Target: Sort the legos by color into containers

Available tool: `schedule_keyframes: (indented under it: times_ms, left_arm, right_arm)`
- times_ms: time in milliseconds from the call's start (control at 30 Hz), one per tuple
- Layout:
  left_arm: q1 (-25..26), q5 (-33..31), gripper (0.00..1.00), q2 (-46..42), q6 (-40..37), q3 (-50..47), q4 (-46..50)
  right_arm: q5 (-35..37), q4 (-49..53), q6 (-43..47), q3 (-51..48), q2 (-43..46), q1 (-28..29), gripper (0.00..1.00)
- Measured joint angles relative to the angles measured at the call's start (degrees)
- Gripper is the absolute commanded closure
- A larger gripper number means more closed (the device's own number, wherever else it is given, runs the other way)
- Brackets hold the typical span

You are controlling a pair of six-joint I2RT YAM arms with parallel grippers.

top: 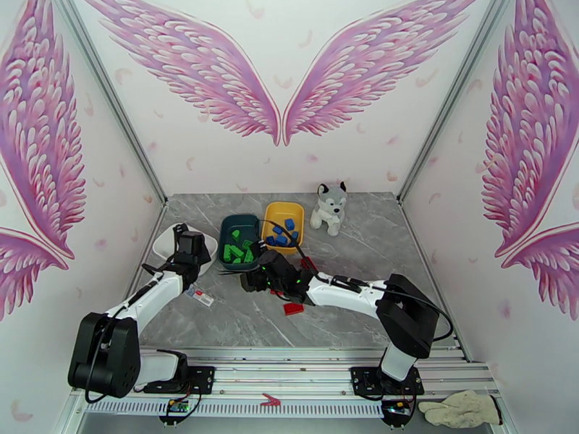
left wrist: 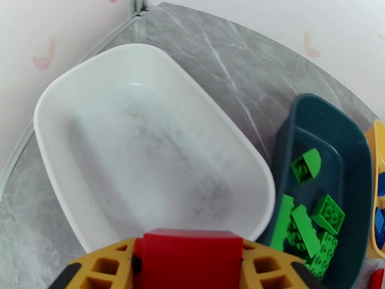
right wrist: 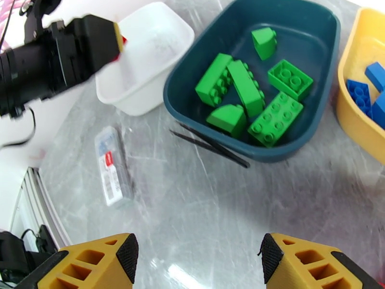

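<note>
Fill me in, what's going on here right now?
The left gripper is shut on a red plastic lego brick above the shallow white plastic tray, which has no bricks in it. Green studded bricks lie in the dark teal plastic tray, blue bricks in the yellow plastic tray. The right gripper hangs open over the grey marbled tabletop. Another red brick lies loose beside the right arm.

Glossy plastic trays (right wrist: 288, 10); shiny plastic legos (right wrist: 245, 85); polished marble-look table (right wrist: 192, 198).
</note>
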State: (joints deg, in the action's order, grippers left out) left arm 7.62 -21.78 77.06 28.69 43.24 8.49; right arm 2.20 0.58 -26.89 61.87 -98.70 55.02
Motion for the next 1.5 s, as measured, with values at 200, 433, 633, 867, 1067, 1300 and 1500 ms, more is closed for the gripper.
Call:
schedule_keyframes:
  times_ms: [200, 433, 633, 867, 1067, 1300, 1500]
  left_arm:
    - [-1.6, 0.1, 0.18, 4.6, 0.0, 2.4, -1.2]
    - [-0.5, -0.2, 0.09, 4.4, 0.2, 2.8, -1.0]
    - [7.7, -2.0, 0.06, -2.7, 0.0, 2.8, 1.1]
    - [19.4, -3.8, 0.04, -9.8, 0.4, 0.3, 3.5]
    - [30.3, -6.4, 0.03, -12.6, 2.1, -2.7, 6.7]
    - [38.9, -7.6, 0.05, -10.9, 5.0, -4.0, 8.1]
    - [44.6, -7.1, 0.06, -0.7, 6.8, -3.9, 6.6]
  right_arm:
    - [0.2, -0.2, 0.0, -3.2, 1.3, 0.0, 0.25]
    - [0.3, -0.9, 0.2, -6.1, 3.9, -0.1, 0.21]
    - [0.7, -1.2, 0.2, -8.9, 6.7, -0.1, 0.17]
    - [1.9, -2.1, 0.2, -12.5, 7.8, -0.1, 0.17]
    - [3.7, -2.0, 0.0, -19.0, 10.8, -0.1, 0.16]
    - [7.1, -1.8, -0.5, -24.5, 16.4, -1.0, 0.17]
    - [9.9, -0.5, -2.1, -29.2, 21.5, -2.4, 0.19]
